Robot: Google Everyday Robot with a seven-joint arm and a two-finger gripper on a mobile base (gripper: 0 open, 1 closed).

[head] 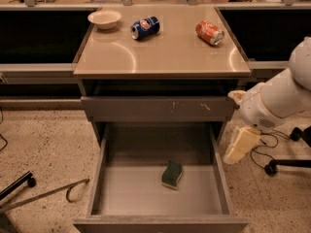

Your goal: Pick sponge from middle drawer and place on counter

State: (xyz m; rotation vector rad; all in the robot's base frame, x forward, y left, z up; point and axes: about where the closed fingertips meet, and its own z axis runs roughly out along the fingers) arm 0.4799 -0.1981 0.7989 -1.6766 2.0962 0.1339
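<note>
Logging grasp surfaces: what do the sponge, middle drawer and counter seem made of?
Sponge: soft foam, dark green scrub face over yellow layer. Middle drawer: matte grey, likely painted metal. Counter: glossy tan, maybe laminate; reflects lights. End effector hangs right of the drawer.

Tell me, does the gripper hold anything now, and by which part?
Nothing is held. The gripper hangs outside the right wall of the middle drawer, and the sponge lies apart on the drawer floor.

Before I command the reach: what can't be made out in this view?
- Camera view: the arm behind the gripper, which hangs outside the middle drawer's side wall, is cut off by the right edge.
- The sponge's underside: hidden against the drawer floor.
- Space under the counter: lost in shadow.
</note>
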